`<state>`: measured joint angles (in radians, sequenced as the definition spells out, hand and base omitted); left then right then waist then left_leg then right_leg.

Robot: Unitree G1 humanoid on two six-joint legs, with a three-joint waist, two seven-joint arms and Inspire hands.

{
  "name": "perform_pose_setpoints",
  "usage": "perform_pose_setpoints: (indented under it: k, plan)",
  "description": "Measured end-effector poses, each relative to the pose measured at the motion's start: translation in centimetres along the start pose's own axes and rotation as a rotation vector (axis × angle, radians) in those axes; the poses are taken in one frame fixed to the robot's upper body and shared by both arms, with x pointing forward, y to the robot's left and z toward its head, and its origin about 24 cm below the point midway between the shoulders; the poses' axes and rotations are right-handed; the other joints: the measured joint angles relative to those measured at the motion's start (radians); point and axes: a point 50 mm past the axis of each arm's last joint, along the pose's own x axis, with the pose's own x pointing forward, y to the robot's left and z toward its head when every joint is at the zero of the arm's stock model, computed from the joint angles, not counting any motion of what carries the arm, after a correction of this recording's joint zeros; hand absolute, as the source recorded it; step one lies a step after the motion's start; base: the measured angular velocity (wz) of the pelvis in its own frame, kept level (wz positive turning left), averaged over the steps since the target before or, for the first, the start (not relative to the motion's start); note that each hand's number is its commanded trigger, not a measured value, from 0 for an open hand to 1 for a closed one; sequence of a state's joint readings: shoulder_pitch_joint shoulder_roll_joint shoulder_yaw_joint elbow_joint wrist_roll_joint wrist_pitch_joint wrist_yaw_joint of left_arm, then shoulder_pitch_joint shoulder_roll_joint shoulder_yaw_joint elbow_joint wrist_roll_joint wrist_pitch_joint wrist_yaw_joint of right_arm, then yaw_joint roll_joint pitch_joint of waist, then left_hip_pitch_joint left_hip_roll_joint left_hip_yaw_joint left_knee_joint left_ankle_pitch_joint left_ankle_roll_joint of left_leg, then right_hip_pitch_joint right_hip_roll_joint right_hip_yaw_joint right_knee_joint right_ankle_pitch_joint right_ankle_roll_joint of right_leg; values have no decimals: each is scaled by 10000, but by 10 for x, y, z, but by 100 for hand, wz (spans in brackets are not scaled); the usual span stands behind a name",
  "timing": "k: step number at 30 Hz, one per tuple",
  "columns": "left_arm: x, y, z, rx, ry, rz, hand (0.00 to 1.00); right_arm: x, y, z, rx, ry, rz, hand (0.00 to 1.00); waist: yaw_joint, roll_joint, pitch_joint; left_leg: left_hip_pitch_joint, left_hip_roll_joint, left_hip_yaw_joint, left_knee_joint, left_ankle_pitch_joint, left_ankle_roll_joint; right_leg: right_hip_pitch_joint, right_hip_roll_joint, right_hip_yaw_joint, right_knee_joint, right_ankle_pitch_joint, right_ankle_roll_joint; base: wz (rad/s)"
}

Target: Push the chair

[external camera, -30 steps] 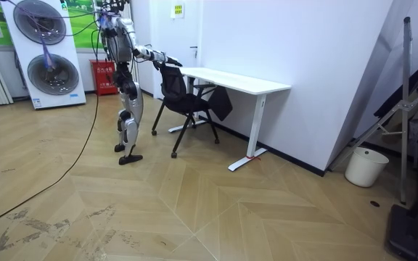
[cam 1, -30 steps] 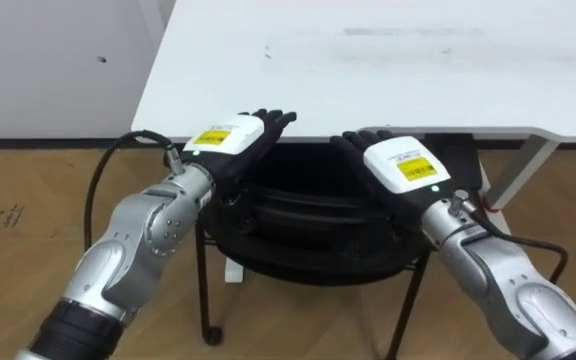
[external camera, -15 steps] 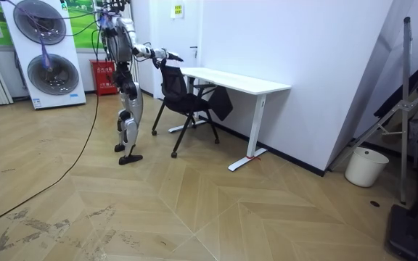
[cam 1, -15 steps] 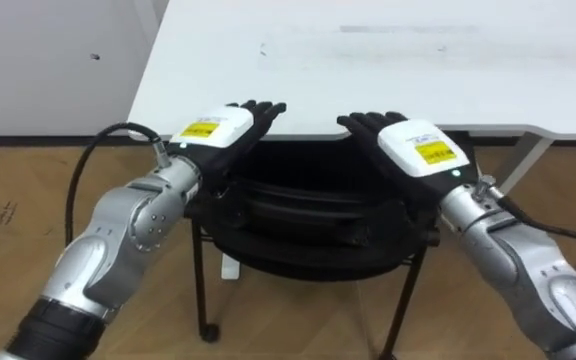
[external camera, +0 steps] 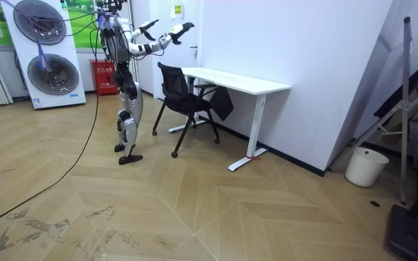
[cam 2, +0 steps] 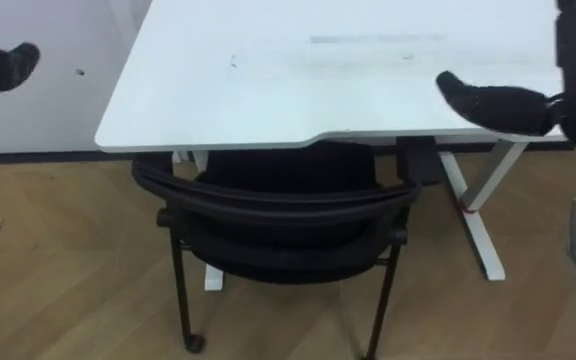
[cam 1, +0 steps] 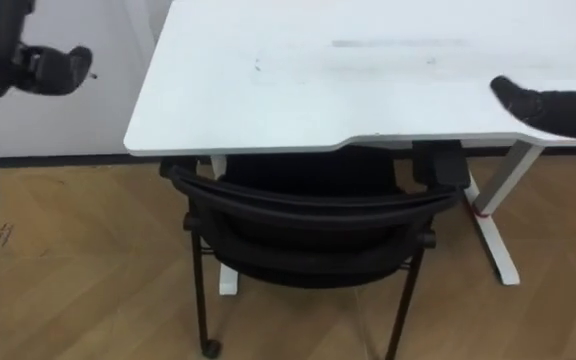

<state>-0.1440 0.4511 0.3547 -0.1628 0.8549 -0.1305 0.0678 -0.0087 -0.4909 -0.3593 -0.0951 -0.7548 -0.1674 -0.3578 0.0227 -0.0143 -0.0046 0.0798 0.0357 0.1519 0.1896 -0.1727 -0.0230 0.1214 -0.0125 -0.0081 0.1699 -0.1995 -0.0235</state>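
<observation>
Standing just behind the chair (external camera: 178, 90) in the room view, the robot holds its 2 arms up high, above the chair back and not touching it. The chair is black and sits right at the near edge of the white table (cam 1: 368, 90). Its curved back (cam 1: 308, 205) is just below that edge. Most of the seat is tucked under the table top and hidden by it. Its 2 back legs show, but they are cut off at the bottom of the eye views, apart from 1 small foot (cam 1: 208, 347).

The left hand (cam 1: 38, 62) is at the top left corner, off to the side of the table over the wall and floor. Most of it is cut off by the edge (just a dark tip and some white), but it is open.

The right hand (cam 2: 493, 103) is over the right side of the table top. Its dark thumb points toward the middle, and the hand is holding nothing. The rest of that hand is partly cut off too.

A dark thing (cam 1: 438, 165) hangs under the table near its white leg (cam 1: 493, 225). It is too hidden to tell what it is.
</observation>
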Motion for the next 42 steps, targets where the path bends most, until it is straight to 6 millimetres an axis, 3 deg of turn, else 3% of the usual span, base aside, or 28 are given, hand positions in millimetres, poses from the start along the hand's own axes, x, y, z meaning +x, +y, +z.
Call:
perform_pose_setpoints:
  k: [3,7,11,14,16,19,20,24,25,28,29,31,34,40,42]
  plan:
    - [-20,-7,-17,-28,823,-61,0,-7,-11,-14,-54,705,-983,0,-179,58,4,45,0,7,-39,0,0,32,4,2,-22,-5,8,-1]
    - [-30,-8,-40,-274,2137,673,0,-21,-20,-32,-74,1790,-2058,0,-216,126,25,16,3,59,-44,-1,-1,1,14,52,-27,-5,8,-2]
    - [-50,-7,-53,-1075,3122,1579,0,-41,-17,-44,913,2988,-2539,0,-251,205,-14,69,1,112,-159,-1,-2,-7,15,81,-19,-5,8,-4]
    - [-82,-24,-64,-1760,4663,1439,0,-73,-5,-61,1959,5187,-2366,0,-187,246,-41,178,2,183,-267,-1,-2,16,22,71,-39,-17,19,-8]
    - [-114,-45,-76,-2252,6277,848,0,-109,11,-72,2559,7183,-1834,0,-164,256,-34,186,6,242,-273,-2,-3,17,21,85,-54,-24,13,-5]
    - [-148,-69,-87,-2705,8071,-27,0,-146,30,-82,3294,9352,-1180,0,-121,269,-36,194,9,278,-293,-4,-5,-1,15,89,-52,-30,16,-1]
    - [-168,-81,-89,-2738,8857,-606,0,-164,41,-85,3882,10541,-847,0,-150,278,-35,215,16,341,-307,-7,-6,-3,12,111,-54,-31,18,-5]
    - [-234,-116,-85,-3256,11145,-2749,0,-237,66,-85,5653,14146,479,0,-210,266,-29,258,21,335,-373,-21,-2,35,17,131,-143,-29,20,-1]
    - [-243,-118,-84,-3301,11458,-2953,0,-248,68,-84,5810,14636,631,0,-217,256,-27,260,26,336,-374,-27,-7,35,18,126,-139,-29,21,0]
    - [-288,-134,-79,-3366,12829,-4663,0,-310,75,-80,6111,17178,1722,0,-238,262,-7,271,35,352,-400,-51,-21,31,20,119,-160,-33,18,0]
    - [-295,-136,-77,-3458,13111,-4899,0,-320,76,-78,6092,17532,1953,0,-251,252,-1,280,32,363,-415,-50,-21,27,22,132,-161,-33,19,-5]
    - [-326,-146,-68,-3700,14161,-6140,0,-351,79,-70,6164,18802,2905,0,-267,307,-46,350,14,357,-476,-55,-26,59,25,219,-151,-35,20,-9]
    - [-364,-151,-55,-3985,15381,-7740,0,-377,83,-57,6417,19962,4074,0,-522,286,-51,365,-4,355,-486,-64,-29,54,20,228,-170,-84,30,-2]
    - [-405,-152,-36,-4568,17091,-9720,0,-405,87,-34,6833,21175,6237,0,-578,87,10,348,-15,377,-456,-70,-27,44,5,220,-164,-109,32,0]
    - [-408,-154,-32,-4629,17181,-10263,0,-404,94,-27,7123,21174,6915,0,-572,13,16,343,-14,381,-441,-75,-25,44,3,215,-168,-109,33,0]
